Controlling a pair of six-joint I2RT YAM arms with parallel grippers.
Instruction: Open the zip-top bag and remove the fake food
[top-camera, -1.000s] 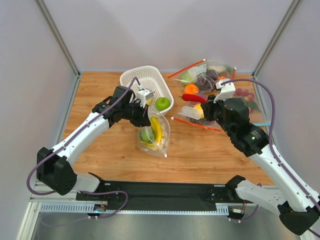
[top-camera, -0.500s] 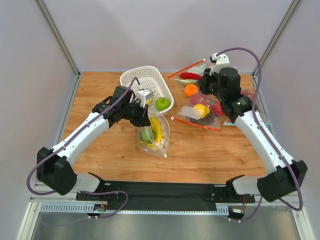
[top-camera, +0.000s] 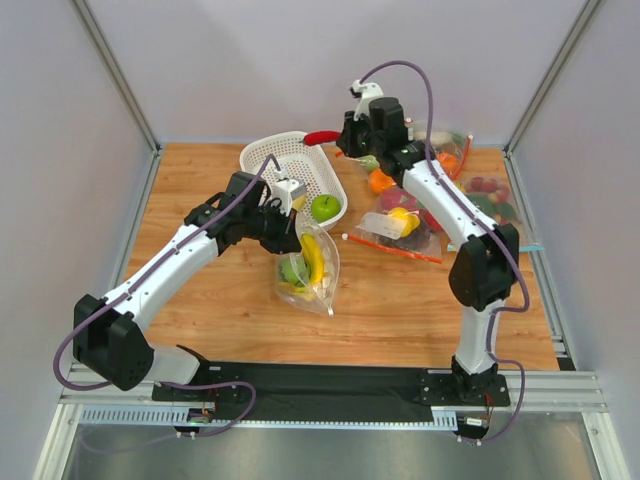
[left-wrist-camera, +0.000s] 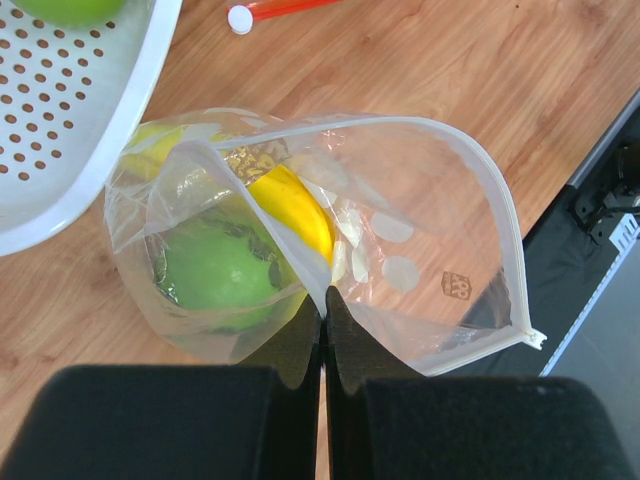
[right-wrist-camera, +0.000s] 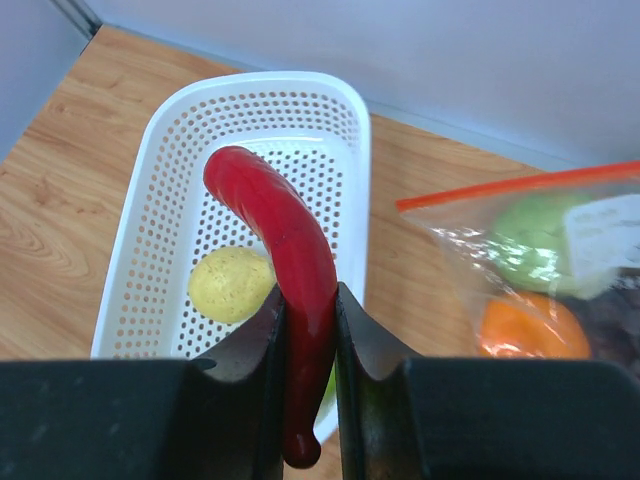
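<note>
Moved: the right arm (top-camera: 440, 200) has swung across from the pile of bags on the far right to the white basket (top-camera: 262, 152), bringing the red chili pepper (right-wrist-camera: 280, 230) with it. The left arm (top-camera: 170, 262) hasn't budged.
Zip-top bag: and there's the zip-top bag (left-wrist-camera: 400, 200), lying on the table (top-camera: 400, 300) just in front of the basket. Its mouth gapes wide and one side of the rim is lifted.
Inside it: a banana (left-wrist-camera: 295, 205) and a green apple (left-wrist-camera: 215, 275), pressed up against each other.
Left gripper: the left gripper (left-wrist-camera: 323, 320) has its jaws tight together, nipping the bag's rim and holding that edge up.
Chili: it's up in the air above the basket, with the perforated floor and part of a yellowish fruit under it.
Right gripper: the right gripper (right-wrist-camera: 308, 300) has narrowed down to the chili's width and clamps it near one end. The long curved part sticks out past the fingers.
In the basket: a second green apple (top-camera: 325, 207) at the near right corner, and a yellowish round fruit (right-wrist-camera: 232, 284) right below the chili.
Off to the right: undotted bags (top-camera: 400, 228) with red strips, heaped together, and an orange (right-wrist-camera: 525, 325) showing through one of them.
</note>
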